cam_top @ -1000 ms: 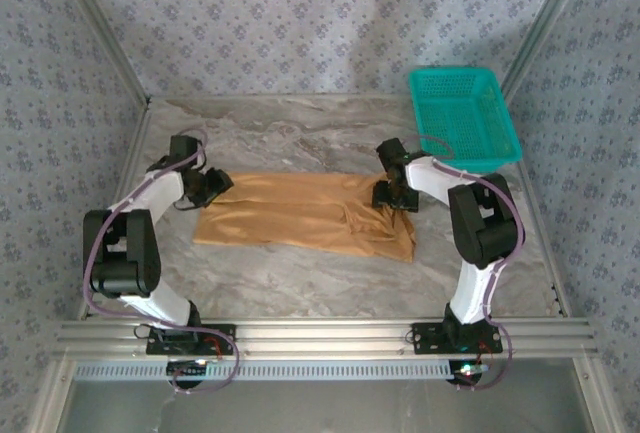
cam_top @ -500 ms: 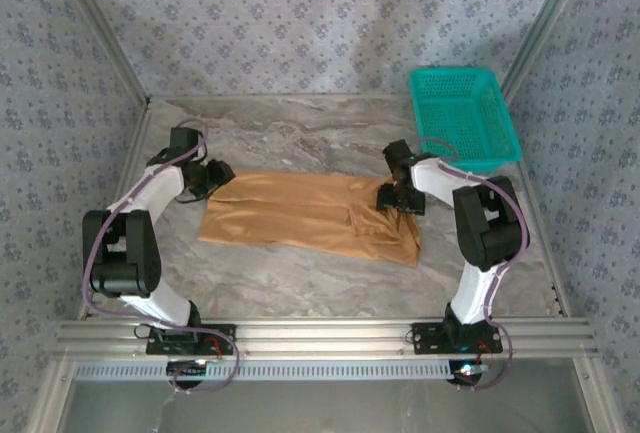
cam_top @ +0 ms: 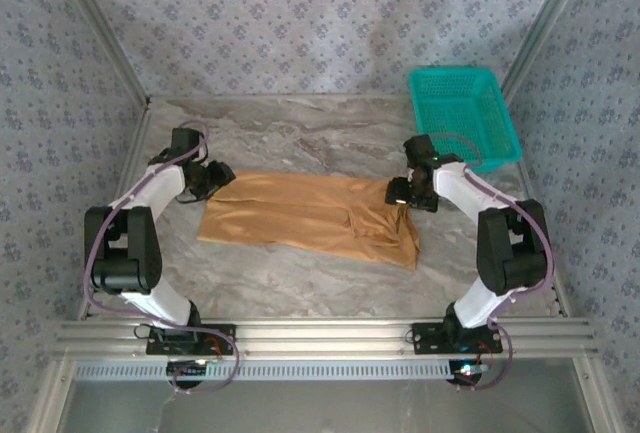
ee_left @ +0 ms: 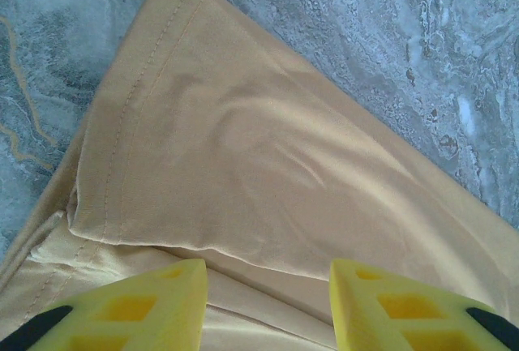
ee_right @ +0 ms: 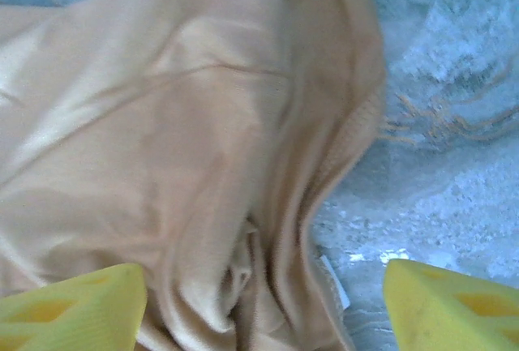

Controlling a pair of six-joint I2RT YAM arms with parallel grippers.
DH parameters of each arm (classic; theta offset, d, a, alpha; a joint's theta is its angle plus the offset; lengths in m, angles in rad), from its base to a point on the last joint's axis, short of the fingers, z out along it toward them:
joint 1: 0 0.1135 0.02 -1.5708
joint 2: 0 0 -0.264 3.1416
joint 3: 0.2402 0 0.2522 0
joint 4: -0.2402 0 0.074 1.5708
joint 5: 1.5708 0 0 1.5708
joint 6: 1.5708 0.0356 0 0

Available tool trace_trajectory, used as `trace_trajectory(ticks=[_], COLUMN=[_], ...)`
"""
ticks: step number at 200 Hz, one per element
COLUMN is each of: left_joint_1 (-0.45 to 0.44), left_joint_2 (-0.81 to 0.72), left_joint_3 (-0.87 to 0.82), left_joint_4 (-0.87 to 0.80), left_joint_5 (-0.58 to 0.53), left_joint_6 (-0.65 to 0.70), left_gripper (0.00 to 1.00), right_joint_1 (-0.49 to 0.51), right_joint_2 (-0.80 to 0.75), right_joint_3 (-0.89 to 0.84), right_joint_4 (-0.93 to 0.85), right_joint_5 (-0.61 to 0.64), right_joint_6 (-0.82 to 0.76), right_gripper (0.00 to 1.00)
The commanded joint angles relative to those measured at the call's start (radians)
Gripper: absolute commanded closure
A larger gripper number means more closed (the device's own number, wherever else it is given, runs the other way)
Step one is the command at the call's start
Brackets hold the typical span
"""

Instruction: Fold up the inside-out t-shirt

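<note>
T-shirt: the inside-out t-shirt (cam_top: 305, 218) lies flattened into a long band across the middle of the worktop (cam_top: 300, 138), well apart from the teal basket (cam_top: 465, 113)
Right claw: the right claw (cam_top: 408, 193) has swung outward to the band's right end; its jaws stand wide, with bunched hem and a small white label (ee_right: 335, 284) between them, nothing pinched
Left claw: the left claw (cam_top: 212, 178) has barely moved, roughly half open over the left corner seam, not gripping
Cloth shift: the right end has slid slightly rightward
Meaning: probably smoothing and repositioning before the next fold; both ends need a fresh grasp
</note>
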Motion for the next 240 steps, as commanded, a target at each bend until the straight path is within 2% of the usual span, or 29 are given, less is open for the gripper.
trace_trajectory(ticks=[1, 36, 51, 94, 124, 158, 171, 205, 240], left_joint_1=[0.001, 0.0, 0.0, -0.001, 0.0, 0.0, 0.0, -0.03, -0.126], left_joint_2=[0.011, 0.006, 0.006, 0.012, 0.02, 0.084, 0.122, 0.124, -0.04], left_joint_3=[0.032, 0.035, 0.033, 0.029, 0.009, -0.046, -0.079, -0.234, -0.404], left_joint_4=[-0.024, -0.03, -0.032, -0.03, -0.004, 0.094, 0.152, 0.332, 0.449], left_joint_5=[0.002, -0.001, -0.003, -0.003, -0.001, 0.017, 0.047, 0.116, 0.105], left_joint_6=[0.013, 0.018, 0.02, 0.023, 0.017, 0.003, -0.017, -0.112, -0.241], left_gripper=[0.57, 0.57, 0.57, 0.57, 0.57, 0.57, 0.59, 0.62, 0.62], right_joint_1=[-0.005, -0.001, 0.001, 0.008, 0.005, -0.012, -0.013, -0.015, -0.017], right_joint_2=[0.045, 0.102, 0.129, 0.163, 0.168, 0.151, 0.124, 0.008, -0.121], right_joint_3=[-0.024, -0.035, -0.041, -0.046, -0.041, -0.041, -0.036, -0.02, 0.025], right_joint_4=[0.005, 0.04, 0.041, 0.041, 0.041, 0.033, 0.011, -0.07, -0.185], right_joint_5=[-0.005, -0.022, -0.021, -0.008, -0.024, -0.036, -0.013, 0.043, 0.1], right_joint_6=[-0.013, -0.011, -0.006, 0.005, 0.003, -0.002, -0.004, 0.003, -0.014], right_gripper=[0.28, 0.28, 0.32, 0.57, 0.84, 0.92, 0.99, 1.0, 1.0])
